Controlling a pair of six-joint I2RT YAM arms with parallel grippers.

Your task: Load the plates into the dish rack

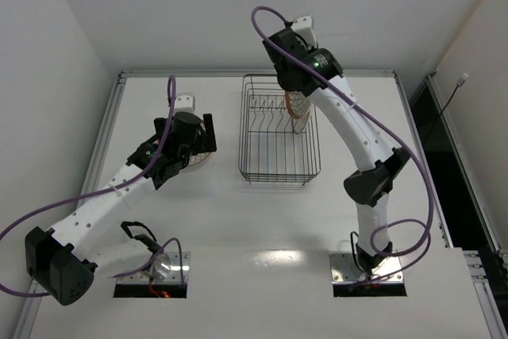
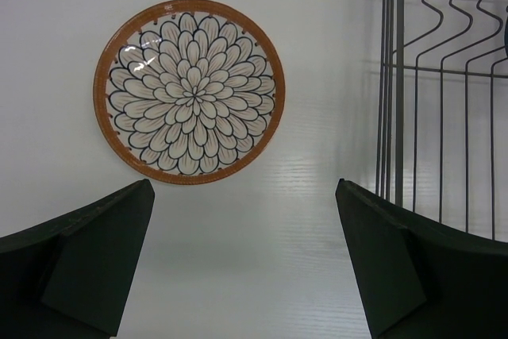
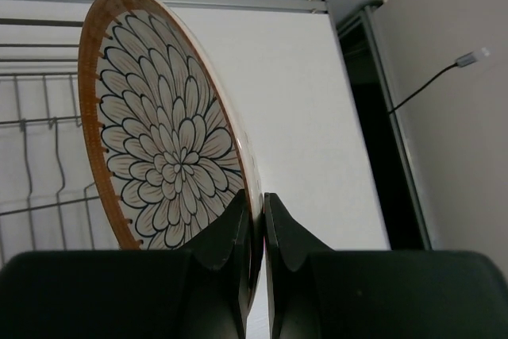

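Brown-rimmed plate (image 3: 167, 140), pinched by the right tool (image 3: 255, 200), hangs unseated over the dish rack (image 2: 398, 77); another plate (image 2: 189, 91) lies flat by the gaping left tool (image 2: 244, 188).

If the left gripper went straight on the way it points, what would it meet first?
Probably the table just short of the flat plate, possibly the plate's rim; depth is unclear.
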